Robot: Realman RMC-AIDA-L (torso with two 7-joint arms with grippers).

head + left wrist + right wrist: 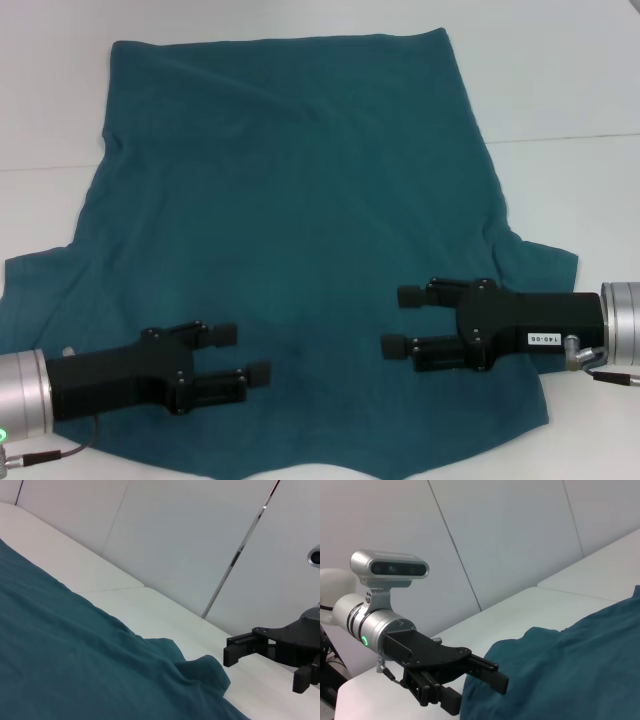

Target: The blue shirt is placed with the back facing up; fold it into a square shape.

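Note:
The blue shirt (300,200) lies spread flat on the white table (560,80), hem at the far side, sleeves toward me. My left gripper (243,353) is open and hovers over the shirt's near left part, fingers pointing right. My right gripper (401,322) is open over the near right part, fingers pointing left. The two grippers face each other with a gap between them. The left wrist view shows the shirt (60,650) and the right gripper (265,669). The right wrist view shows the shirt (580,665) and the left gripper (475,692).
Bare white table surrounds the shirt at the far side and on both sides. A thin seam (570,137) runs across the table on the right. A pale panelled wall (200,530) stands beyond the table.

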